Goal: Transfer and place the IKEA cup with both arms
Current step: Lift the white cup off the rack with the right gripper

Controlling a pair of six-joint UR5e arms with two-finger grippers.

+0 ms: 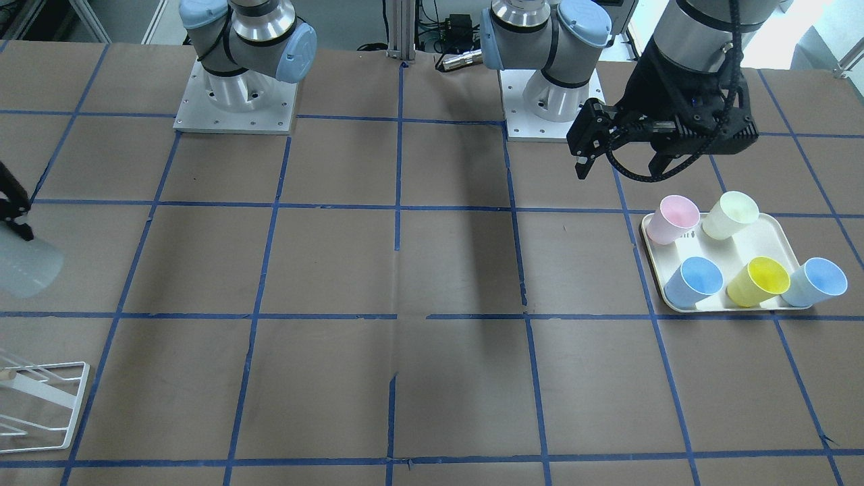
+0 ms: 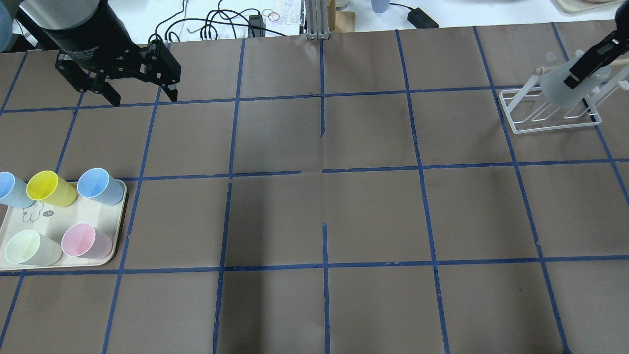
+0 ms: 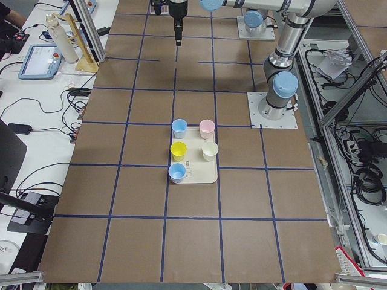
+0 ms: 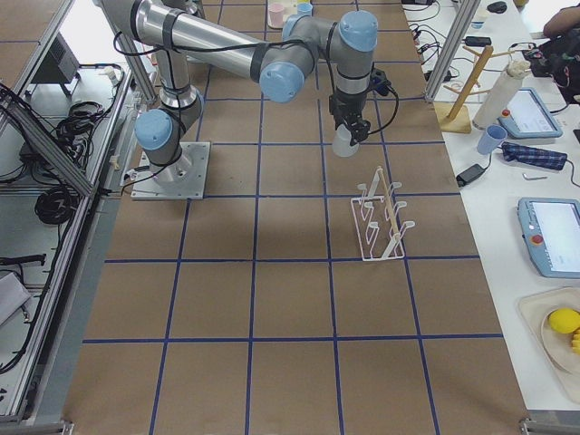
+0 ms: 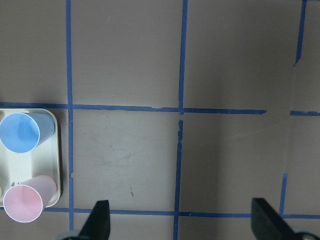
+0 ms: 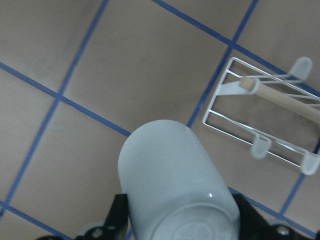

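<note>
Closest to the right wrist lens is the IKEA cup [image 6: 175,185], a plain light-grey tumbler pinched between the two fingers of the right gripper [image 6: 181,220], one finger on each side of its wall. It hangs tilted in the air above the desk [image 2: 324,216], touching nothing else. Its closed end seems to face the wrist, though that is hard to confirm.

A white wire rack [image 6: 260,125] with a wooden peg lies ahead of and below this gripper, near but apart from the cup.

The left gripper [image 2: 143,97] hangs well apart from the right one, jaws spread and empty. A tray [image 2: 49,219] of pastel cups sits below and to one side of it.

My reading is that the cup is light, thin plastic. It is unlikely to break but is smooth, and its taper could let it creep out of a loose pinch toward the narrow end. The wall probably flexes most near the open rim, so the present hold across the body near the stiffer base looks sound. Modest pressure should do. For the rack, the mouth needs to stay unobstructed so the peg can enter.
</note>
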